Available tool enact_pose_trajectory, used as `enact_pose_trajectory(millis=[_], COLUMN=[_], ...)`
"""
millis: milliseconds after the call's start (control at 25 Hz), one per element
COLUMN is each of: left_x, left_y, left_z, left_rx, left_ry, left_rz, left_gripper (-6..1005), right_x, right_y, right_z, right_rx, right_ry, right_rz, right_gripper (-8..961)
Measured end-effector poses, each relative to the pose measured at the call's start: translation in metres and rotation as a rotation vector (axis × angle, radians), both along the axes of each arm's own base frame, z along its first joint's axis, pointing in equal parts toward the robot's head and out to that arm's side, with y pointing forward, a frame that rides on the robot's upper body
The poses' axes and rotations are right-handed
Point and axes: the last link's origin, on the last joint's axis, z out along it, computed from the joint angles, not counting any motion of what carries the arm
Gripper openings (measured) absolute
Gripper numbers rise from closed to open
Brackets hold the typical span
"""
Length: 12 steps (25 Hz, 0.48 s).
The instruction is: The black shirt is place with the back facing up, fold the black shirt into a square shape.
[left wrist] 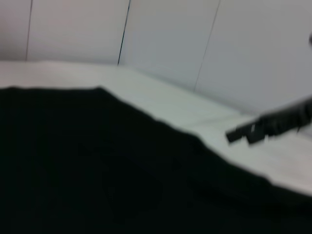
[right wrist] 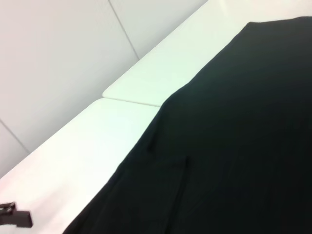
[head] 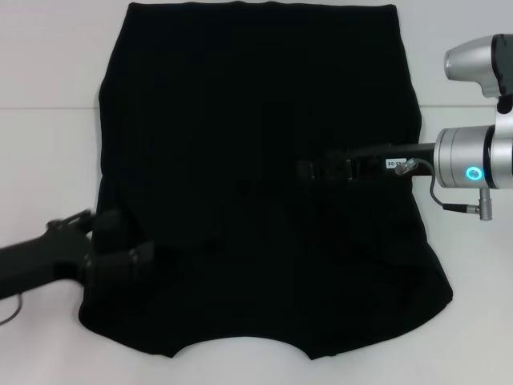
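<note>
The black shirt lies spread flat on the white table, its hem at the far side and its curved neckline at the near edge. My left gripper moves above the shirt's left edge. From the right, my right gripper reaches over the middle of the cloth. Black cloth fills the lower part of the left wrist view, and the right gripper shows beyond it. In the right wrist view a fold line runs across the shirt.
A seam in the white table runs left to right behind the shirt's middle. Pale wall panels stand behind the table. Bare table surface shows on both sides of the shirt.
</note>
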Motion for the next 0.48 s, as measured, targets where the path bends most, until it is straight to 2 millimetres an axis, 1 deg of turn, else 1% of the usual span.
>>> enact_pose_trajectory(millis=[120, 160, 280, 480], left_x=[-0.01, -0.01, -0.019, -0.022], left_y=[-0.008, -0.008, -0.014, -0.013], left_z=[0.002, 0.002, 0.001, -0.003], left_rx=[0.002, 0.002, -0.011, -0.039], left_ry=[0.085, 0.085, 0.191, 0.286], left_rz=[-0.018, -0.018, -0.055, -0.098], left_gripper=[947, 947, 947, 947], right_x=[0.002, 0.002, -0.001, -0.008], right_y=[0.0, 0.001, 0.003, 0.005], right_z=[-0.002, -0.002, -0.001, 0.0], right_rx=[0.007, 0.009, 0.014, 0.016], right_ry=[-0.001, 0.001, 0.015, 0.039], right_rz=[-0.012, -0.016, -0.022, -0.021], right_gripper=[798, 798, 798, 799])
